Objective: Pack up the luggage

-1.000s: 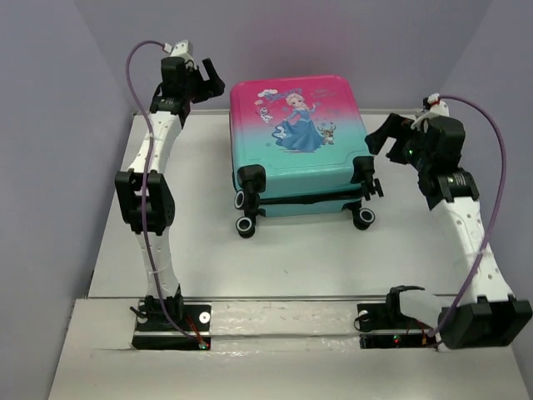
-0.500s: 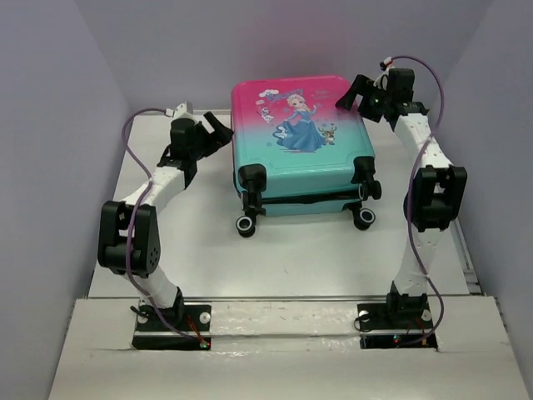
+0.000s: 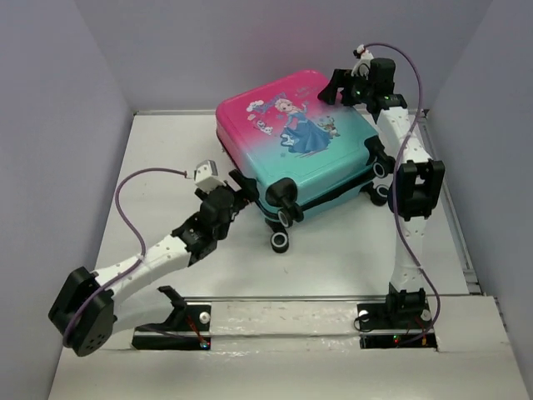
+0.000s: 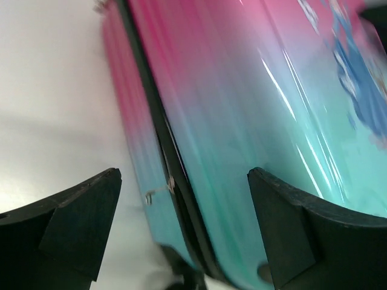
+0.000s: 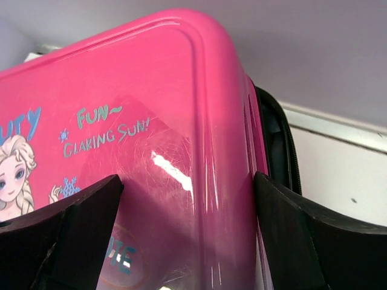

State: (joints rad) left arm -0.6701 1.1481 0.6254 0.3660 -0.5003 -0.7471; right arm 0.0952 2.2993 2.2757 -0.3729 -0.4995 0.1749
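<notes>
The luggage (image 3: 291, 137) is a pink-to-teal suitcase with a princess picture. It lies shut and flat on the table, turned at an angle, black wheels (image 3: 287, 215) toward me. My left gripper (image 3: 239, 187) is open, low at its near left corner. In the left wrist view my left gripper (image 4: 183, 175) frames the suitcase side (image 4: 242, 121), its black zip line and a small zip pull (image 4: 158, 190). My right gripper (image 3: 340, 85) is open at the far right corner. In the right wrist view my right gripper (image 5: 187, 178) straddles the pink lid edge (image 5: 181, 121).
The white table (image 3: 166, 167) is walled by grey panels at the left, back and right. A black zip band (image 5: 279, 145) runs along the suitcase's near side. The arm bases sit on the near rail (image 3: 283, 321).
The left arm has swung from the far left down to the suitcase's near left corner. The right arm has reached the far right corner. The suitcase has turned at an angle.
</notes>
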